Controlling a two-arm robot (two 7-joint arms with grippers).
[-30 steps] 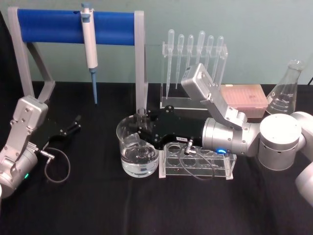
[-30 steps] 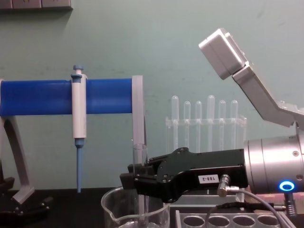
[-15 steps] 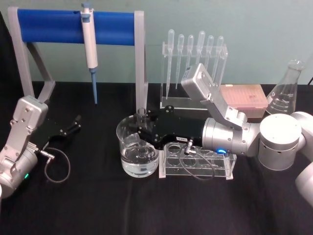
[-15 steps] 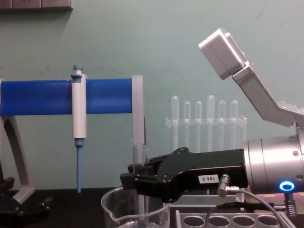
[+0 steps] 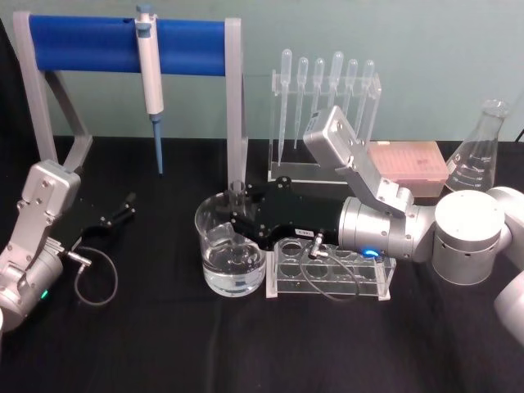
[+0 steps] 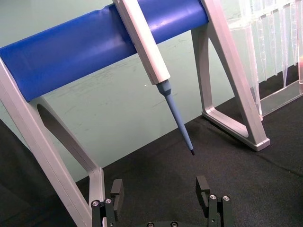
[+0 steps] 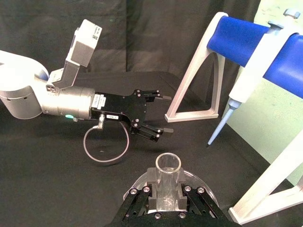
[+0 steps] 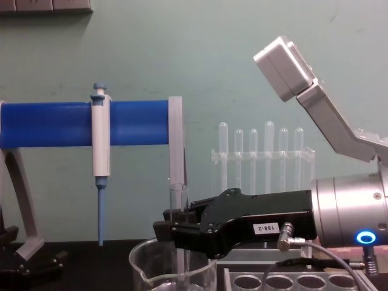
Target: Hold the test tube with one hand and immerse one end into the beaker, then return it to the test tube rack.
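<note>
Six pipettes [image 5: 336,86] stand behind the beaker [image 5: 206,237], test tube [image 7: 167,176] and right gripper [image 5: 237,211].

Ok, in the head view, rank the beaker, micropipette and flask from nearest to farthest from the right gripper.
1. Beaker: directly under the right gripper, which holds the test tube with its lower end inside it.
2. Micropipette: hanging on the blue stand, back left.
3. Flask: far right, at the back.

Pipette stand [image 5: 90,42]: blue bar on grey legs.
Micropipette [image 5: 149,78]: hangs upright from the stand's bar.
Plastic pipettes [image 5: 327,82]: clear holder, just right of the stand.
Pink box [image 5: 407,164]: farther right.
Flask [image 5: 479,160]: farthest right.
</note>
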